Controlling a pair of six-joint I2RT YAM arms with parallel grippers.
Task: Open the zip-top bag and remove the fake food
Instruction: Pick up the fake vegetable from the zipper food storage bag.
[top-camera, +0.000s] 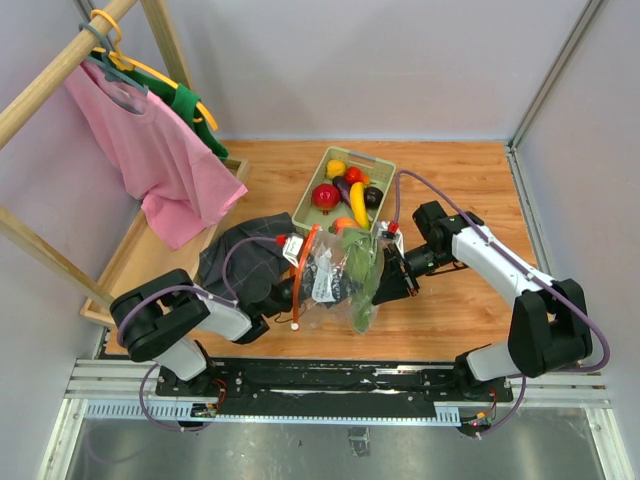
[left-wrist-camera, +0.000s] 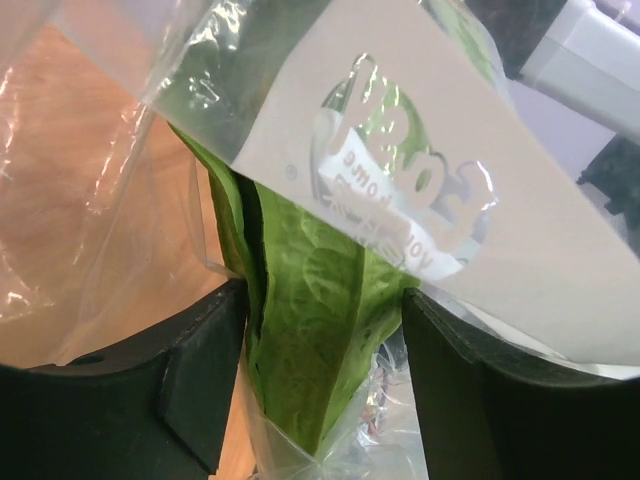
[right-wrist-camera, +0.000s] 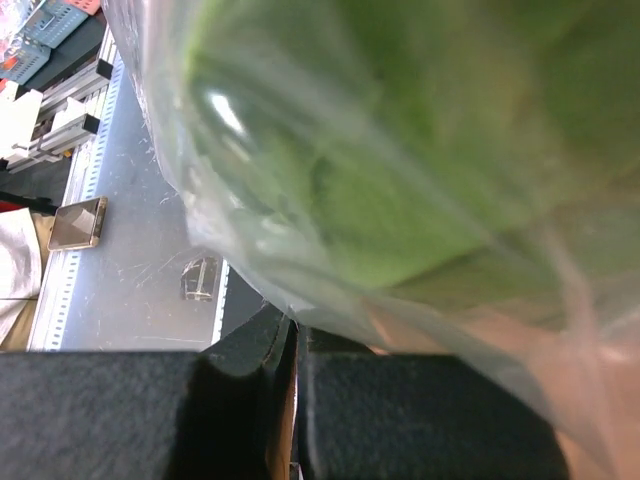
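The pale green tray (top-camera: 360, 155) holds red, yellow and purple fake food (top-camera: 345, 190). Just in front of it, the zip-top bag (top-camera: 325, 285) hangs lifted between both arms with a green leafy piece (top-camera: 360, 275) inside. The right gripper (right-wrist-camera: 295, 400) pinches the bag's film. The left gripper (left-wrist-camera: 322, 300) stands wide around the leaf, and I cannot tell whether it grips.

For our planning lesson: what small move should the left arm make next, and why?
Probably close the left gripper on the green leafy piece: it sits between the jaws, which stand apart, inside the zip-top bag, which the right gripper holds pinched.
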